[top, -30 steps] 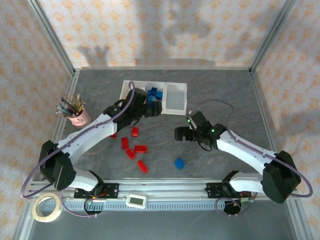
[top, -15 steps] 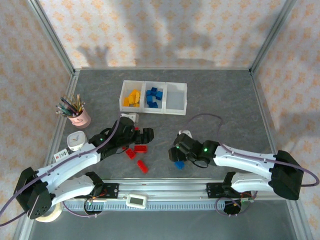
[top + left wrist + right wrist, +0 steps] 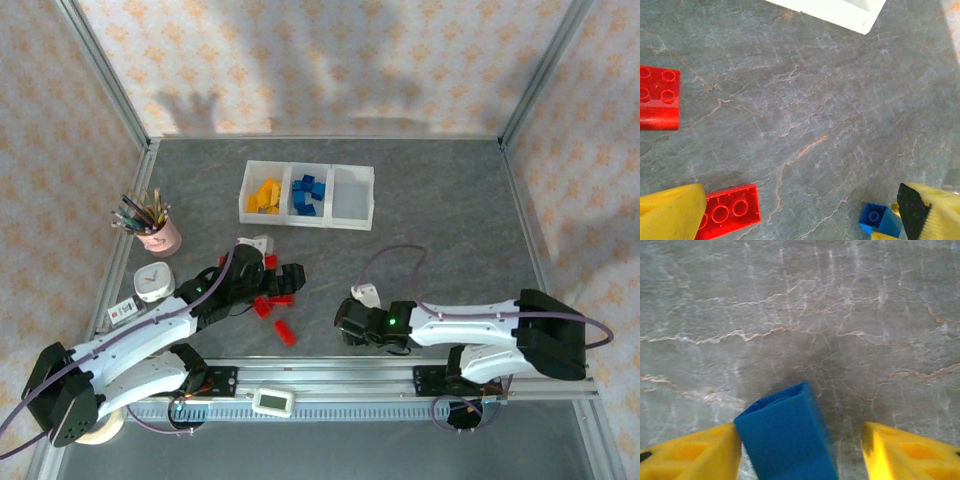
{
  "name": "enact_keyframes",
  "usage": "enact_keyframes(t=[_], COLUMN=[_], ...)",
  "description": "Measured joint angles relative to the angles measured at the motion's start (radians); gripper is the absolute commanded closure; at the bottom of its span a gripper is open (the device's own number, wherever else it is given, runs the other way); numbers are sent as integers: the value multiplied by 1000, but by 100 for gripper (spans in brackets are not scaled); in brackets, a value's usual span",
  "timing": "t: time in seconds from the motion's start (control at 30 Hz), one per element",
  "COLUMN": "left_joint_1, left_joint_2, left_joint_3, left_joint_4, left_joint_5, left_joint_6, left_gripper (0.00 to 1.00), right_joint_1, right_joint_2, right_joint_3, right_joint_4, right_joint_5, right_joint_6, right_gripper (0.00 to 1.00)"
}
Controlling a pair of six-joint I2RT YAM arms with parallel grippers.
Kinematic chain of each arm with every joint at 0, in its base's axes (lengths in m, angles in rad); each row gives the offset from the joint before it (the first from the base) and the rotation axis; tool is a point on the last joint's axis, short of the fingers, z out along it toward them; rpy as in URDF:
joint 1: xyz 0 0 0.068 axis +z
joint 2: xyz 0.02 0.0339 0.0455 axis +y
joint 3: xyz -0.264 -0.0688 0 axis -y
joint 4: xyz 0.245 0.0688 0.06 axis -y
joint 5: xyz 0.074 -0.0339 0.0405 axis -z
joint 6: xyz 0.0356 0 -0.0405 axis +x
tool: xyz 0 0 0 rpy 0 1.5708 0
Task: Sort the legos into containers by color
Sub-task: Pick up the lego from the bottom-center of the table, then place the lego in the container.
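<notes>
A: Jaws spread wide on the right gripper (image 3: 799,437), low on the worktop (image 3: 450,220) at the near edge, straddling a lone blue brick (image 3: 780,425)!

B: Off-centre, though. That brick touches one finger, leaves a clear gap to the other, and sits skewed.

A: That's the danger, I'd say. Close now and it may twist, or squirt out sideways.

B: A little further out is the left gripper (image 3: 800,207), jaws also parted, pinching nothing, hovering by the red bricks (image 3: 285,331).

A: Both arms crowd the same patch. If they lift together toward the containers (image 3: 306,222), they could clip each other.

B: Count it up. One blue loose. Four reds on the worktop that I can pick out, and the left arm may hide more.

A: Far side, one tray of three bins. In the left bin, heaped yellow bricks (image 3: 264,195), four or five, too piled to split. In the middle bin, blue bricks (image 3: 308,193), roughly five.

B: No red in any bin that I can see. One pink cup of pencils (image 3: 160,237) stands off to the left.
</notes>
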Motion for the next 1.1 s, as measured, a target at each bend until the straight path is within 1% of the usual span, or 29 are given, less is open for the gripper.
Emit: enact_keyframes(t=[0.17, 0.33, 0.4, 0.57, 0.67, 0.77, 0.87, 1.1], left_joint_1=[0, 0, 0, 0, 0, 0, 15, 124], left_joint_2=[0, 0, 0, 2, 6, 13, 24, 68], left_joint_3=[0, 0, 0, 2, 19, 65, 114, 177], left_joint_4=[10, 12, 20, 26, 23, 7, -7, -47], left_joint_5=[-1, -1, -1, -7, -28, -66, -100, -158], left_joint_6=[-11, -15, -15, -18, -16, -14, -14, -14], left_gripper=[1, 1, 1, 1, 1, 1, 1, 1], right_joint_1=[0, 1, 0, -37, -104, -171, -236, -387], right_joint_2=[26, 26, 25, -11, -42, -31, 43, 325], right_joint_3=[5, 6, 6, 20, 59, 143, 267, 567], right_joint_4=[0, 4, 6, 10, 33, 62, 105, 222], right_joint_5=[37, 66, 71, 73, 72, 72, 68, 54], right_joint_6=[-9, -20, -24, -44, -82, -142, -208, -346], right_gripper=[55, 71, 74, 76, 76, 76, 76, 77])
